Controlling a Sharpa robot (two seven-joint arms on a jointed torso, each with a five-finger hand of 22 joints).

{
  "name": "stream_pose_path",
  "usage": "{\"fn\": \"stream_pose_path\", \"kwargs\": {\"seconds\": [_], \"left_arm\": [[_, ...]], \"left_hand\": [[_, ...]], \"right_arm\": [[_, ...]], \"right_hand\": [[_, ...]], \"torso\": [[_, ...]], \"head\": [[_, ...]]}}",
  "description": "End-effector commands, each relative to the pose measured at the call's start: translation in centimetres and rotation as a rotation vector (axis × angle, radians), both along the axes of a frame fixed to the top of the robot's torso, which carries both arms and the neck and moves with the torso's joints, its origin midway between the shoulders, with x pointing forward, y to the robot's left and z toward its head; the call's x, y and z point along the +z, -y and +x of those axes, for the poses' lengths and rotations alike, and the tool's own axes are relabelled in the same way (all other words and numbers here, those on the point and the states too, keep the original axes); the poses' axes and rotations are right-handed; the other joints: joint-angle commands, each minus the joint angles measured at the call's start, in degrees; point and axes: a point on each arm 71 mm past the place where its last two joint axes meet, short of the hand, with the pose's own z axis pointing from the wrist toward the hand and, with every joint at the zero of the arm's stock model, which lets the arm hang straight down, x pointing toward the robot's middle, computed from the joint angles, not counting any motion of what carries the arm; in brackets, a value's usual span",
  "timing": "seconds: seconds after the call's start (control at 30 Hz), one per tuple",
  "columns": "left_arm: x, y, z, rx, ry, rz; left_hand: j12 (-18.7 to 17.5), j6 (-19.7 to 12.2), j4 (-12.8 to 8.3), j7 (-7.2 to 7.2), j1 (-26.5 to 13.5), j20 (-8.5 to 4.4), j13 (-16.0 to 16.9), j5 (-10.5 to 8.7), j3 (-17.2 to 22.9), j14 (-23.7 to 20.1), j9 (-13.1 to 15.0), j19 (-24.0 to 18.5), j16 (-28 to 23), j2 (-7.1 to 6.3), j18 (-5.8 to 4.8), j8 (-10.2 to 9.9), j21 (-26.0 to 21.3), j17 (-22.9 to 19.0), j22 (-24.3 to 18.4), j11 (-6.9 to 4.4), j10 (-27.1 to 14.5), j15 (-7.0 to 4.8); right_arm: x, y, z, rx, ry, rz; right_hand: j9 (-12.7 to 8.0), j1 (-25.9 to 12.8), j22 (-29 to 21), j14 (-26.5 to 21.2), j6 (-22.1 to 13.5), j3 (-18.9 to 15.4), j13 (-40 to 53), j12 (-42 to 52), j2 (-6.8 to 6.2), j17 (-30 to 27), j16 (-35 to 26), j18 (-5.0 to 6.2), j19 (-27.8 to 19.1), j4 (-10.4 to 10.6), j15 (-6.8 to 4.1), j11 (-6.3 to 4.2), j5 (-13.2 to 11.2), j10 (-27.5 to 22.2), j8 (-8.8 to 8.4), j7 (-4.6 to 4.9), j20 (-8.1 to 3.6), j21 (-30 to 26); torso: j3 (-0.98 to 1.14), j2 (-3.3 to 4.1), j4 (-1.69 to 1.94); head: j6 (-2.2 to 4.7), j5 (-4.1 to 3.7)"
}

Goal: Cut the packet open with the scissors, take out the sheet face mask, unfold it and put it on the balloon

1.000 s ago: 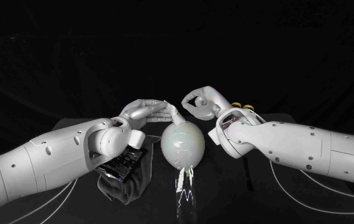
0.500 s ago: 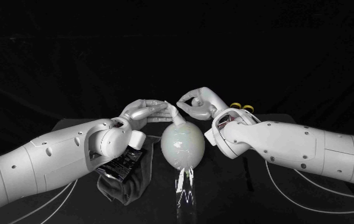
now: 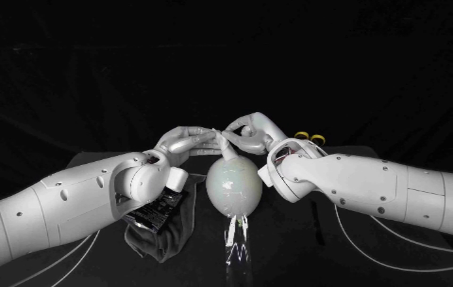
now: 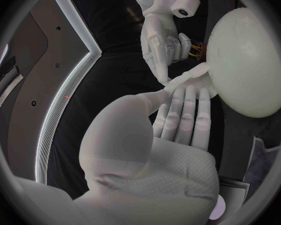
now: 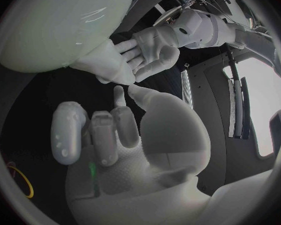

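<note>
My left hand [image 3: 189, 141] is up at the far end of the balloon [image 3: 233, 185], fingers straight and close together. A lifted flap of the sheet face mask [image 3: 224, 144] lies across my fingertips with my thumb against it, so this hand pinches the flap. The flap rises from the balloon's far tip. The rest of the pale sheet seems to cling over the balloon, though I cannot tell how far it reaches. My right hand [image 3: 250, 132] is just across from the left, over the same end of the balloon. Most of its fingers are curled in, while the thumb and 1 finger point at the flap's free edge. From my left wrist, that fingertip looks to touch the edge. From my right wrist, I see nothing between the thumb and the finger, so I cannot tell whether this hand has hold of the sheet. The balloon lies lengthwise on the black table [image 3: 292, 261] between my 2 arms, its knotted tail toward me. The opened packet [image 3: 156, 210] lies under my left forearm on a dark cloth [image 3: 165, 238]. The yellow handles of the scissors [image 3: 308, 135] show just behind my right wrist.
</note>
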Motion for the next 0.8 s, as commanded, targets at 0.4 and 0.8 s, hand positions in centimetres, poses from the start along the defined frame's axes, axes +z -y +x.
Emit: {"fn": "stream_pose_path", "kwargs": {"seconds": [0.4, 0.8], "left_arm": [[0.29, 0.42, -0.11, -0.02, 0.025, -0.013], [0.27, 0.53, -0.15, -0.023, 0.022, -0.01]], "left_hand": [[-0.2, 0.0, -0.1, 0.04, -0.4, -0.05, 0.0, 0.13, 0.6, -0.1, 3.0, -0.7, 0.9, -0.04, -0.14, 0.7, 0.0, 0.3, 0.0, -0.15, -0.2, -0.13], [-0.2, -0.1, -0.1, 0.06, -0.5, -0.08, 0.0, 0.13, 0.7, 0.0, 3.2, -0.7, 1.2, -0.09, -0.13, 0.8, 0.1, 0.4, 0.1, -0.23, -0.1, -0.22]], "right_arm": [[-0.17, -0.39, -0.02, 0.02, -0.027, -0.016], [-0.09, -0.63, -0.11, 0.027, -0.018, -0.012]], "right_hand": [[-0.2, 0.7, 11.3, 6.0, 1.7, -0.9, 9.4, 0.2, 0.65, 15.0, 0.4, -0.09, 0.2, -0.3, 0.2, 0.07, 0.1, 1.5, -0.22, -0.44, 0.36, 0.0], [-0.2, 3.8, 11.5, 6.0, 3.5, -0.1, 9.8, 0.9, 2.44, 15.0, 0.4, -0.26, 0.7, -2.0, -0.49, -0.78, 0.0, 1.9, 0.35, -1.42, -0.11, 0.9]], "torso": [[0.02, -0.01, -0.07], [0.01, 0.02, -0.02]], "head": [[-0.07, 0.02], [-0.07, -0.02]]}}
